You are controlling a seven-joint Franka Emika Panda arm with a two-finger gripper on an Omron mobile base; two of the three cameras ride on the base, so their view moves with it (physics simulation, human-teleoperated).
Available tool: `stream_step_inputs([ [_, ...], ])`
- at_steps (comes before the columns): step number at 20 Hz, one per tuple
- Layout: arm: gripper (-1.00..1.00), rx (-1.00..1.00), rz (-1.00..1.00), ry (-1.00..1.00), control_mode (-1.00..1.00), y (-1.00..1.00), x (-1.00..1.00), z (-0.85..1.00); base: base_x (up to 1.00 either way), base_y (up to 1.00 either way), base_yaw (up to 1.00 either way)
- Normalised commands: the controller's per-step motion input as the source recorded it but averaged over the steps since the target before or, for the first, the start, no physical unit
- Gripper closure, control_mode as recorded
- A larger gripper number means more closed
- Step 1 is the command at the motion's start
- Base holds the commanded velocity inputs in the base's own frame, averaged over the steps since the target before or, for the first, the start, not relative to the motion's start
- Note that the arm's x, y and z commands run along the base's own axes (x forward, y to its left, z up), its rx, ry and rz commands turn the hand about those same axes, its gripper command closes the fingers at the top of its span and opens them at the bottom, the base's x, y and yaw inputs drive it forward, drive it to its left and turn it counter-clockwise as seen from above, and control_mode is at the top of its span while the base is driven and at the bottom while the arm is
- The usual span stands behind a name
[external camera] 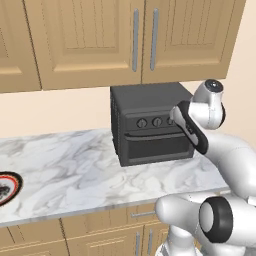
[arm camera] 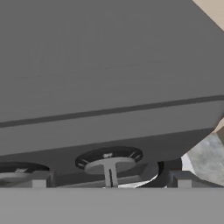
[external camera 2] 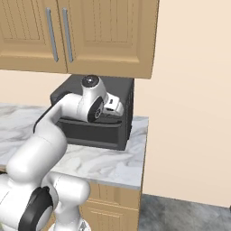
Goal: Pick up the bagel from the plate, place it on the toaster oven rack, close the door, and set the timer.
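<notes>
The toaster oven (external camera: pixel 150 122) stands on the marble worktop (external camera: pixel 75 170) toward its back edge, against the wall and under the wooden wall cabinets (external camera: pixel 130 40); in the right base view the oven (external camera 2: pixel 122 122) sits close to the worktop's right end. Its door (external camera: pixel 157 145) is shut, upright against the front, with the bar handle running along its top edge just below the row of round knobs (external camera: pixel 150 122). The rack is behind the closed door and cannot be seen. The plate (external camera: pixel 7 187) lies well apart from the oven, at the worktop's left end near the front edge, cut off by the left border of the left base view; only part of its red ring, dark rim and patterned middle shows, and no bagel can be made out on that part. The end effector (external camera: pixel 176 119) is held at the oven's front, at the right end of the knob row, the hand covering the knobs there. In the hand view the dark grey oven body (arm camera: pixel 109 78) looms very near, with a round knob (arm camera: pixel 109 158) just ahead between the two finger tips (arm camera: pixel 38 180), which stand wide apart and hold nothing.
</notes>
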Motion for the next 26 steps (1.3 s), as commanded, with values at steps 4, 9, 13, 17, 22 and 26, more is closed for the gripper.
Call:
stream_step_inputs([
  [4,-1.0,0.02,0.0,0.02,-1.0,0.0,0.26,-0.19,0.0,0.0,0.0],
  [9,1.0,0.0,0.0,0.0,-1.0,0.0,0.27,-0.21,0.0,0.0,0.0],
  [13,1.0,0.0,-0.04,0.0,-1.0,0.0,0.17,-0.18,0.0,0.0,0.0],
  [17,1.0,0.0,-0.05,0.0,-1.0,0.0,0.16,-0.11,0.0,0.0,0.0],
  [22,1.0,0.03,-0.04,0.0,-1.0,-0.08,0.23,-0.02,0.0,0.0,0.0],
  [26,1.0,0.09,-0.01,0.0,-1.0,-0.3,0.15,0.0,0.0,0.0,0.0],
])
